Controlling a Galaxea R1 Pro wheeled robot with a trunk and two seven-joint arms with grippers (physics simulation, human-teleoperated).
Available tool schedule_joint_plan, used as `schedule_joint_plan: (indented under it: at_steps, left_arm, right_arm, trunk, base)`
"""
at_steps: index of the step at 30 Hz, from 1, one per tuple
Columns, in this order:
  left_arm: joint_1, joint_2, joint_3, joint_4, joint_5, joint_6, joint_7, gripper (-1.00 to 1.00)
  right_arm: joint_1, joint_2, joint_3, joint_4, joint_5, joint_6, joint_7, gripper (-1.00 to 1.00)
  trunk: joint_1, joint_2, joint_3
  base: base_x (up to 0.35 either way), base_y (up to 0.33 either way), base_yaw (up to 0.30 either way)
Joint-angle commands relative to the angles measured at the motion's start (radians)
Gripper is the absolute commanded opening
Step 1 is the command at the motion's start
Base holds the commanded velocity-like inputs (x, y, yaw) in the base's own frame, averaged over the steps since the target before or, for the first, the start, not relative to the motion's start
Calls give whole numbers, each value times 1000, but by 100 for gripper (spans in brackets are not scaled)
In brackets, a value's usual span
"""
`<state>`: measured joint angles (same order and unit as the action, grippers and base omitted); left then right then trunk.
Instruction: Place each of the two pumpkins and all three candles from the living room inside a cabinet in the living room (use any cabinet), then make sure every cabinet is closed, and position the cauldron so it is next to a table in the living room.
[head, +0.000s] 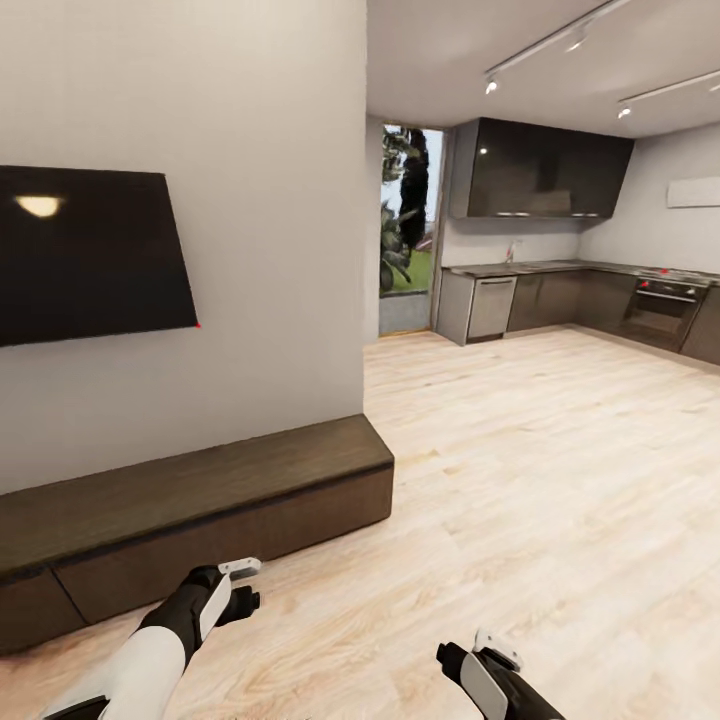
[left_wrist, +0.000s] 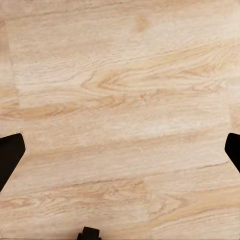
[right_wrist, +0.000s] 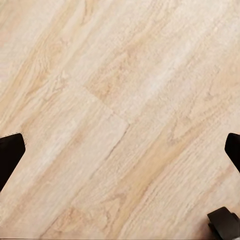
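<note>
Cabinet (head: 190, 510) cut off at picture edge, drawers flush; one seen. Left gripper (left_wrist: 120, 150) and right gripper (right_wrist: 120, 150) spread wide, nothing but floor (right_wrist: 125, 100) between fingers (left_wrist: 10, 155).

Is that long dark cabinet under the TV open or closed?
Closed, as far as visible: the cabinet drawer fronts sit flush, none pulled out. Its left end is cut off.

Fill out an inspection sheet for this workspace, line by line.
Surface: light wood floor, bare under both wrist views.
Job's things: long dark-brown cabinet against the wall, drawer fronts flush and closed.
Clutter: nothing seen.
Grippers: left gripper open, holding nothing; right gripper open, holding nothing; both hang low over the floor.
Cables: nothing seen.
Surroundings: wall-mounted TV above the cabinet; grey kitchen units and oven beyond; doorway with greenery outside.
</note>
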<state>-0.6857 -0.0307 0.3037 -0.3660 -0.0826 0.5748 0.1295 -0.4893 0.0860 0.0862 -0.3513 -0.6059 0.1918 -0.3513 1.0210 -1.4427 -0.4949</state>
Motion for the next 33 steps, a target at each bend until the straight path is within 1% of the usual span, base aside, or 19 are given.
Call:
schedule_joint_plan:
  at_steps: [1, 33]
  left_arm:
    - [0, 0, 0, 0, 0, -1, 0, 100]
    - [0, -2, 2, 2, 0, -3, 1, 100]
  right_arm:
    - [0, 0, 1, 0, 0, 0, 1, 100]
    - [0, 8, 1, 0, 3, 0, 1, 100]
  trunk:
    - [0, 0, -1]
    - [0, 0, -22]
  base:
    - [0, 0, 277]
    - [0, 0, 277]
